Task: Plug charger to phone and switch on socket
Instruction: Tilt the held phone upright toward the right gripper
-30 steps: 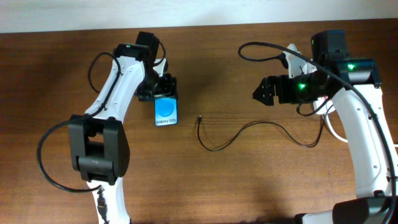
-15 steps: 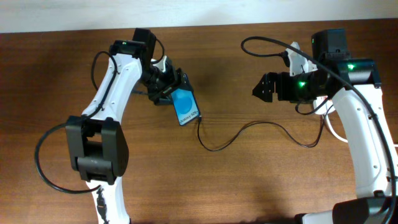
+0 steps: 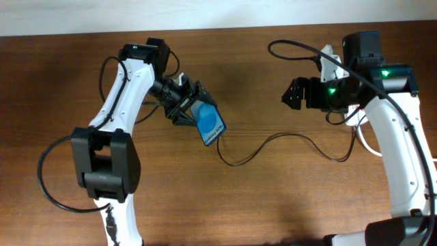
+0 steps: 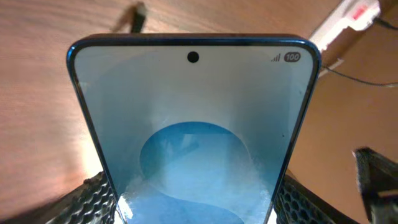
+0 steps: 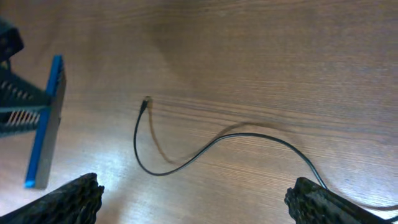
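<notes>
My left gripper (image 3: 190, 108) is shut on the phone (image 3: 209, 124), holding its blue screen tilted above the table; the screen fills the left wrist view (image 4: 193, 124). The phone's lower end hangs close to the charger's plug tip (image 3: 218, 137), which lies on the table and shows blurred in the left wrist view (image 4: 138, 14). The thin black charger cable (image 3: 273, 140) curves to the right across the table and shows in the right wrist view (image 5: 186, 155). My right gripper (image 3: 292, 96) is open and empty, above the table to the right. The socket (image 4: 348, 15) is partly seen, mostly hidden behind my right arm.
A thick white cord (image 3: 369, 143) runs by the right arm. The phone shows edge-on in the right wrist view (image 5: 43, 124). Bare wooden table (image 3: 273, 198) lies in front of the cable.
My left gripper lifted the phone, turned it and carried it right and forward toward the plug tip. The right gripper stayed almost still.
</notes>
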Tool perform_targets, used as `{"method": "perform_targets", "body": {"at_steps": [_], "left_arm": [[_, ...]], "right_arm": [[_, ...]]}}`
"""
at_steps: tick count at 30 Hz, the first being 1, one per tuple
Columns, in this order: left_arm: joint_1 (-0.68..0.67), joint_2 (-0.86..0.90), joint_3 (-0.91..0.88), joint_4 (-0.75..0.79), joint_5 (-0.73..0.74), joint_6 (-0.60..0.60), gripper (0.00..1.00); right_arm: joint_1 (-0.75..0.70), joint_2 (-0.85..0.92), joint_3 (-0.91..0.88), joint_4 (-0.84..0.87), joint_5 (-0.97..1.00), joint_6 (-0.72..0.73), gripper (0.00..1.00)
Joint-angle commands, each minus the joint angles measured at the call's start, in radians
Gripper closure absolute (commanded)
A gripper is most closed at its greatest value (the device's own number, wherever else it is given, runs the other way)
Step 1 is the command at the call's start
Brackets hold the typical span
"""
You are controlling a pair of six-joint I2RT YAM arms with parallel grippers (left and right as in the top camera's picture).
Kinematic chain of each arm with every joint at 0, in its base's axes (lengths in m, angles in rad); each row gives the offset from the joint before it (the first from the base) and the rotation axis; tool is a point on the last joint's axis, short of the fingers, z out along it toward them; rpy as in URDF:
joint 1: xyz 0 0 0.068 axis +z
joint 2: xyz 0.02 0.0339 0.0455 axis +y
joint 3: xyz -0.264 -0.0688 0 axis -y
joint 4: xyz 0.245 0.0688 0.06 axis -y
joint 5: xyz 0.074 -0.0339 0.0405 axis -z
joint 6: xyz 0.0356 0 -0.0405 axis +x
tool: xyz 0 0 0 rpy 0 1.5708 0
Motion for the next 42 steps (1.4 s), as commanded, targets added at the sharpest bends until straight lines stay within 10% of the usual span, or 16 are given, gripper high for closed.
{"method": "perform_targets", "body": {"at_steps": [1,42], "left_arm": [[0.008,0.000,0.026,-0.008,0.140,-0.050,1.00],[0.008,0.000,0.026,-0.029,0.619,-0.394,1.00]], "right_arm": [[0.005,0.002,0.018,0.006,0.076,0.062,0.00],[0.005,0.102,0.018,0.017,0.195,0.130,0.00]]}}
